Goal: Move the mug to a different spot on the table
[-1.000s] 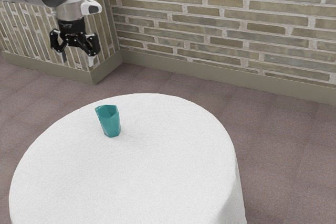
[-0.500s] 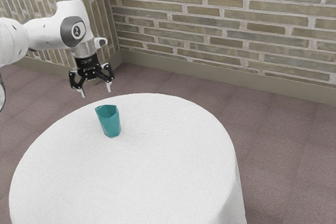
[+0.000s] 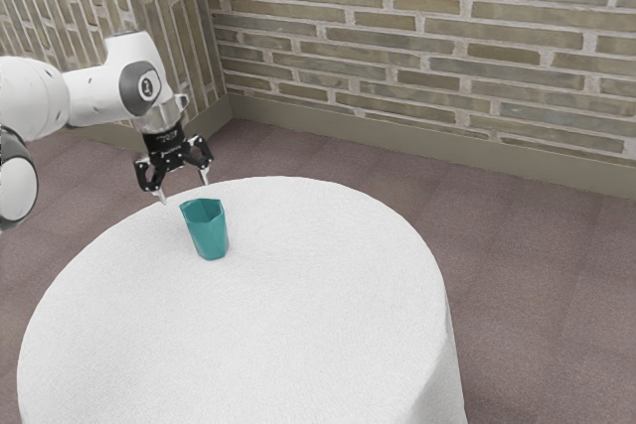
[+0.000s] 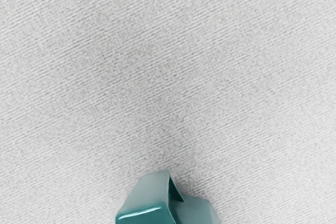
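Observation:
A teal faceted mug [image 3: 206, 227] stands upright on the round table's white cloth [image 3: 298, 325], toward the exterior view's left. My black gripper [image 3: 183, 190] hangs open just above and slightly behind the mug's rim, fingers spread and pointing down, with nothing between them. In the wrist view the mug [image 4: 167, 203] appears just under my hand, resting on the white cloth [image 4: 157, 77].
The table's far edge [image 3: 258, 182] lies just behind the mug. A brick wall [image 3: 417, 37] with a grey baseboard runs across the back, and a brick pillar [image 3: 149, 57] stands behind my arm. Brown floor surrounds the table.
My arm has come down from high near the pillar toward the table, ending just above the mug. The gripper has stayed open and the mug has not moved.

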